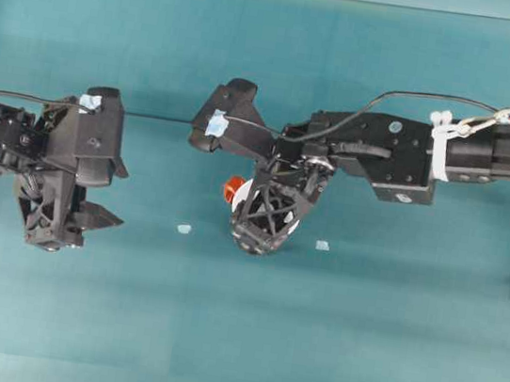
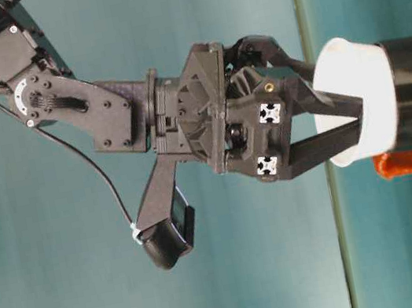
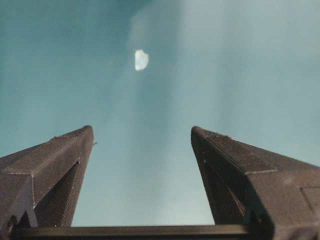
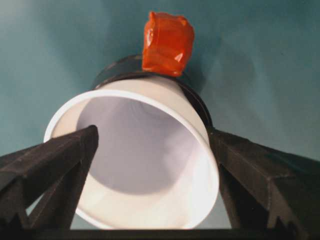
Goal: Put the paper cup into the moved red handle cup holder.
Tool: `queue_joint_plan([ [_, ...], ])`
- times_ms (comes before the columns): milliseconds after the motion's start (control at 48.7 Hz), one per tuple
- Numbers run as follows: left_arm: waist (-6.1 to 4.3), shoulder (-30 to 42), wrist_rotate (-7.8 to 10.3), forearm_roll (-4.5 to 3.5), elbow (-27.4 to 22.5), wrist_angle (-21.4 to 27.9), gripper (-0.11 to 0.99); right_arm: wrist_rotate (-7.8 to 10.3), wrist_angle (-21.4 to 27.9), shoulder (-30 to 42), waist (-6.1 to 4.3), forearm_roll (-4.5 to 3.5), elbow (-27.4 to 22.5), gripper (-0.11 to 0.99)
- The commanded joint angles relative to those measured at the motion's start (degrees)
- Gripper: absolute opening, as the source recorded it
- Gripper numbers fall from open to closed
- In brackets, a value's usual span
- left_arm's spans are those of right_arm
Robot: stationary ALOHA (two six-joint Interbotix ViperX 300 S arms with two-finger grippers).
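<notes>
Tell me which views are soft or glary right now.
Left wrist view: table speck blurred, pale haze upper right. Right wrist view: near cup rim soft, handle glossy. Table-level view: cup bright, nearly blown out. Overhead view: even, sharp.

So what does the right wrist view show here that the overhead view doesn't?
Right wrist view alone: the paper cup's hollow white inside, its base sunk in the black holder. Overhead alone: the left pincer apart at the left, open and empty, two small pale scraps on the table. Both share the red handle and the right pincer straddling the cup.
</notes>
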Motion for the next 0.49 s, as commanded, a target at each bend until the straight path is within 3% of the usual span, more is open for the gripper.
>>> queue_joint_plan([
  [0, 0.00, -0.53, -0.09, 0.00, -0.62, -0.44, 0.85, -0.26, -0.26, -1.23, 0.44, 0.00, -1.49, 0.89],
  [308, 0.00, -0.44, -0.18, 0.00, -0.70, -0.44, 0.85, 0.00, 1.32, -2.29, 1.58, 0.00, -6.59, 0.88],
  [473, 0.00, -0.53, -0.18, 0.00, -0.70, -0.44, 0.85, 0.00, 5.71, -3.87, 1.76, -0.09, -9.93, 0.88],
])
